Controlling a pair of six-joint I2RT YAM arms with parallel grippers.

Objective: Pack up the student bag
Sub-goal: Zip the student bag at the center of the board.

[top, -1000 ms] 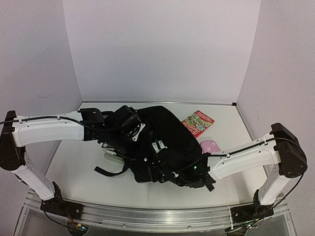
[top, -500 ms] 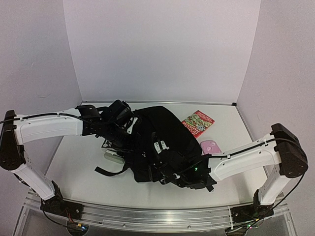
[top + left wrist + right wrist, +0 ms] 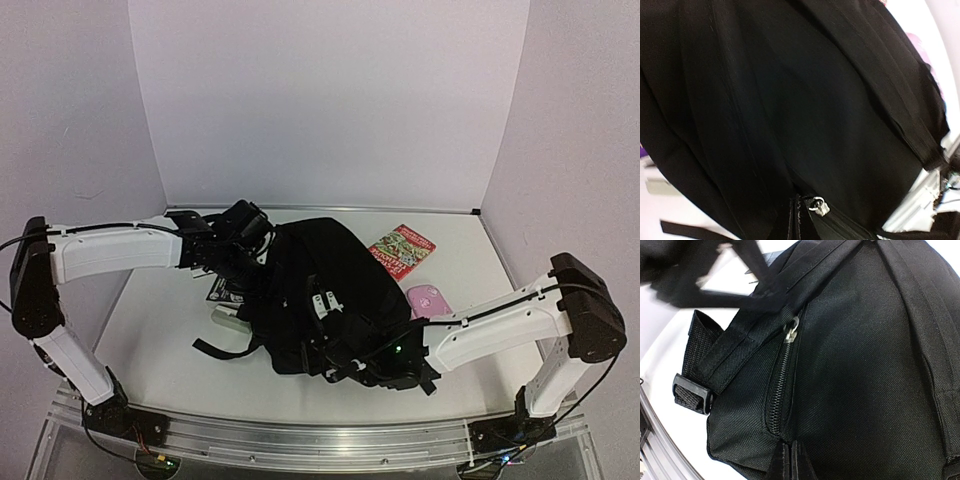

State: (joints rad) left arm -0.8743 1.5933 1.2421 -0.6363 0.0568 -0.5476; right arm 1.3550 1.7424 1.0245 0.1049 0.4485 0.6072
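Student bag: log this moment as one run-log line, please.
student bag on table | left gripper shut against bag fabric | right gripper shut beside zipper | book, pink case outside bag

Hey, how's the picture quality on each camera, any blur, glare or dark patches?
Top view: even light and sharp, but the bag reads as a black mass with little detail. Left wrist view: very dark, the fabric nearly featureless, the white corners blown out and soft. Right wrist view: fabric weave and zipper are crisp, but the left gripper at the top left is blurred.
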